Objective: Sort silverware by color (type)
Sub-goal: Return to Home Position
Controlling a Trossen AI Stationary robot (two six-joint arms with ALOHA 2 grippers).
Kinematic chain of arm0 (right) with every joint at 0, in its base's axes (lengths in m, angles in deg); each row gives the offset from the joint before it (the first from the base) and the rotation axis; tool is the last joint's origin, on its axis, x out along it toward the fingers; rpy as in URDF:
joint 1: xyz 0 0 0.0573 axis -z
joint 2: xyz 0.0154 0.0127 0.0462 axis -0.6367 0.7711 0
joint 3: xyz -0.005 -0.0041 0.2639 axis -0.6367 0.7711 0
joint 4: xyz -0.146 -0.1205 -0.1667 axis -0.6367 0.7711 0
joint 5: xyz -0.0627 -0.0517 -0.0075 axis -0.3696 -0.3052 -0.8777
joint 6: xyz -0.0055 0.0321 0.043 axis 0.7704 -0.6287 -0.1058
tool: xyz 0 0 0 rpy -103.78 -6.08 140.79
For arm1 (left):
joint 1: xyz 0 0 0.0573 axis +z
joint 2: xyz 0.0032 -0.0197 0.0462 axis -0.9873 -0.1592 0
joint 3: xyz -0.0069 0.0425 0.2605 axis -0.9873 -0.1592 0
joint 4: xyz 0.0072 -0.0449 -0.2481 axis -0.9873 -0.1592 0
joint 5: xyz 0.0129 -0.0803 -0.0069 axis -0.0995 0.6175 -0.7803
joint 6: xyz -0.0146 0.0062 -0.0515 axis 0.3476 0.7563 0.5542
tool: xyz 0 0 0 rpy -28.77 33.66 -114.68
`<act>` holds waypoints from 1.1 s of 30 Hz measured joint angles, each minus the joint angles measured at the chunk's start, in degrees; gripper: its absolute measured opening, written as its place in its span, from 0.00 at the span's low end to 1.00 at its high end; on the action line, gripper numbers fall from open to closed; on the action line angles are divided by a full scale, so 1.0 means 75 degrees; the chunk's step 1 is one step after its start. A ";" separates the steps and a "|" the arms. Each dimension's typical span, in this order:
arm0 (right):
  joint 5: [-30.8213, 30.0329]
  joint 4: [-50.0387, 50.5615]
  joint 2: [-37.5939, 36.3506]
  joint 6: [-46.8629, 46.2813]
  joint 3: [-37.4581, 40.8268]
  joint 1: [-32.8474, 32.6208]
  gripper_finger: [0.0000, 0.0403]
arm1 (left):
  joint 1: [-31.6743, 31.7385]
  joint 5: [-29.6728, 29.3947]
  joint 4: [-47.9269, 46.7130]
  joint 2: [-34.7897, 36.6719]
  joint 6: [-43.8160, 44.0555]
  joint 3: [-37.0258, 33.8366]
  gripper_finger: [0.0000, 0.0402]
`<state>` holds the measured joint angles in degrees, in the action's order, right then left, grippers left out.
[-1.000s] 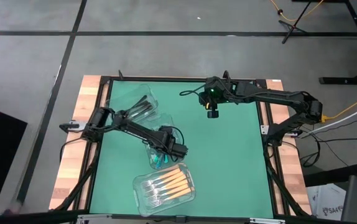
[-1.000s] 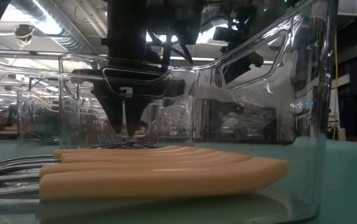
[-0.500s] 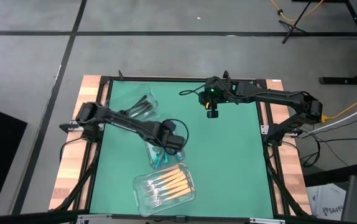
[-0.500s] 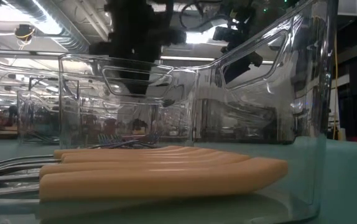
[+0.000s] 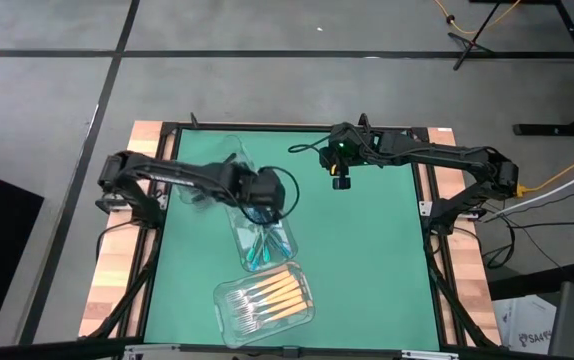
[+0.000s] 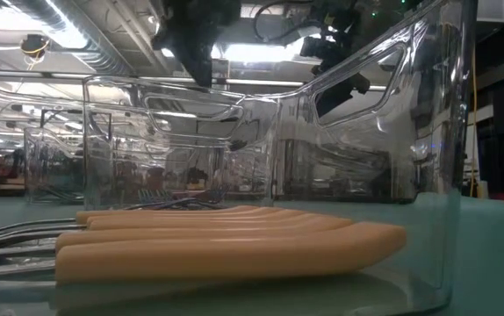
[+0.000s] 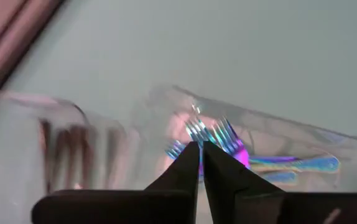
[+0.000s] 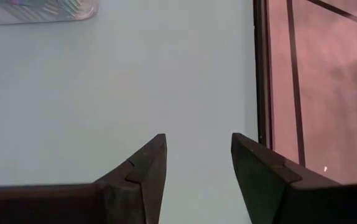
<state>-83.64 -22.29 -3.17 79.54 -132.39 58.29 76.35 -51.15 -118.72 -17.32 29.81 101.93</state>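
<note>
1. Above the middle container [image 5: 279, 238], the left gripper [image 7: 201, 149] hung with its two fingers drawn almost together. We noted only a thin slit between the tips, and nothing was held between them.
2. Just beyond those tips, the left wrist view showed the iridescent forks [image 7: 219, 135] lying in a loose bundle inside that clear container.
3. Next outward, toward the table's near edge, the near container [image 5: 229, 310] held the orange-handled forks [image 5: 285, 290]. They lay side by side with their handles parallel, and in the low view those handles filled the foreground.
4. On the other side, the far container [image 5: 235, 152] lay partly under the left arm. We saw dark streaks within it in the left wrist view, but they were too blurred to identify.
5. Well apart from all three containers, the right gripper [image 8: 197, 140] waited over the bare green mat [image 5: 367, 260] near the table's far edge. Its fingers were partly open and it was empty.
</note>
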 joint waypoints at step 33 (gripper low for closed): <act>0.0001 0.0000 0.0000 0.0000 0.0000 0.0000 0.42 | -0.0144 -0.0643 0.0693 0.5867 -0.2578 -0.2282 0.00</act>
<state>-83.63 -22.29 -3.17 79.54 -132.39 58.29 75.27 -55.97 -113.52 26.68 10.47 84.82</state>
